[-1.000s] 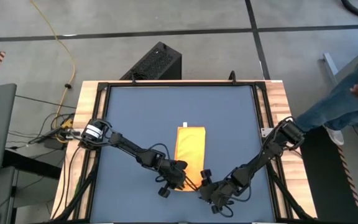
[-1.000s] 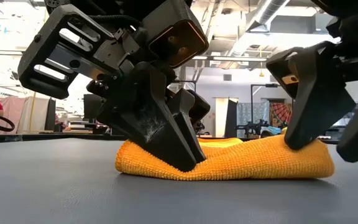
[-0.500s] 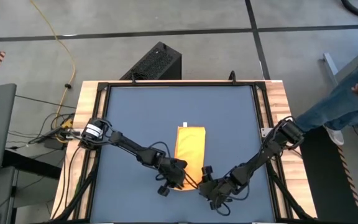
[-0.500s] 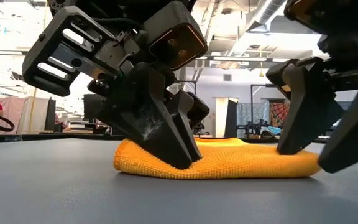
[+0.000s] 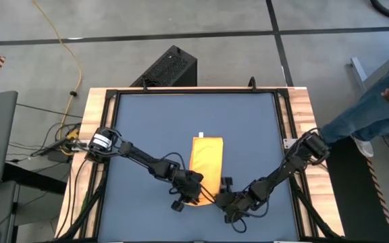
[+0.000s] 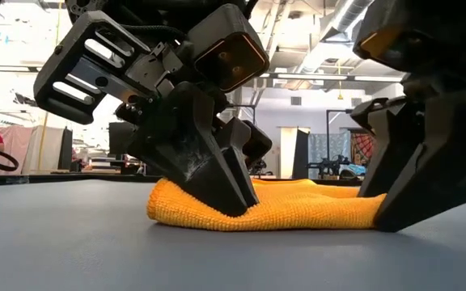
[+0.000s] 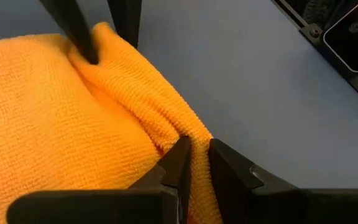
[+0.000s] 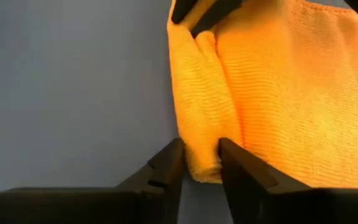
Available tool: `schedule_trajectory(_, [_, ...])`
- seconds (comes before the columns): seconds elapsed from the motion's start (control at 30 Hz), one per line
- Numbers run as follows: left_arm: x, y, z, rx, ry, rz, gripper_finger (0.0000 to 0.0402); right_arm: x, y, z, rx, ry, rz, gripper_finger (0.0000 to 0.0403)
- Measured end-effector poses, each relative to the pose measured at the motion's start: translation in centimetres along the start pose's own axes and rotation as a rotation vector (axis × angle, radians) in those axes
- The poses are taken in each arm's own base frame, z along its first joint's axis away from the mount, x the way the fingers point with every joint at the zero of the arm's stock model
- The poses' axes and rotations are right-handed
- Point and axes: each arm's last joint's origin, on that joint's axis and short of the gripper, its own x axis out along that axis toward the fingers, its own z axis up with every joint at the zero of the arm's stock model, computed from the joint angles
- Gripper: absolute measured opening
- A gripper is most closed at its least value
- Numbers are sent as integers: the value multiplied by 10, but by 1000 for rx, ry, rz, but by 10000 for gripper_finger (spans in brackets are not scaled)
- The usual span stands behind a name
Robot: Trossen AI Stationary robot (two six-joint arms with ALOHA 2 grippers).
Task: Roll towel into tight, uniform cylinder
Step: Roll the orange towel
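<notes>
While both hands grip its near edge: towel, flat on blue mat, tabletop.
Left hand pinches near-left corner, narrowly parted; right hand closes around near-right corner. Long axis runs away from both; white tag farthest.

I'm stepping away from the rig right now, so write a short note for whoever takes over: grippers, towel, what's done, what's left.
Left gripper: shut on the near edge of the towel, at one corner.
Right gripper: fingers astride the other near corner, towel edge between them; firm grip not confirmed.
Towel: lies as a folded yellow strip on the dark blue mat, white tag at the far end, near edge bunched into a low fold.
Done: near edge gathered at both corners.
Left: nearly the whole roll toward the tag, kept tight and even.
</notes>
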Motion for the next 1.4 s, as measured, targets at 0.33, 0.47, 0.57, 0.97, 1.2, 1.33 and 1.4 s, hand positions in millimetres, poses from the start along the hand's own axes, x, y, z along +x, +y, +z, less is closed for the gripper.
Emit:
schedule_trajectory(0.33, [-18, 5, 8, -5, 5, 18, 50, 0, 10, -6, 122, -8, 17, 23])
schedule_trajectory(0.47, [-23, 3, 10, 7, 11, 26, 50, -2, 12, -7, 214, 0, 25, 19])
schedule_trajectory(0.57, [-23, 3, 10, 7, 13, 24, 50, -3, 13, -7, 314, 11, 46, 21])
schedule_trajectory(0.97, [-22, -4, 15, 70, -25, 6, 50, -7, 25, -6, 520, 87, 216, 26])
schedule_trajectory(1.2, [-41, -26, 34, 187, -93, 8, 40, -7, 25, -7, 548, 92, 214, 29])
schedule_trajectory(1.33, [-60, -47, 43, 246, -121, 67, 11, -6, 24, -7, 555, 93, 211, 27])
schedule_trajectory(1.4, [-68, -59, 39, 266, -141, 118, 3, -6, 24, -7, 561, 93, 211, 27])
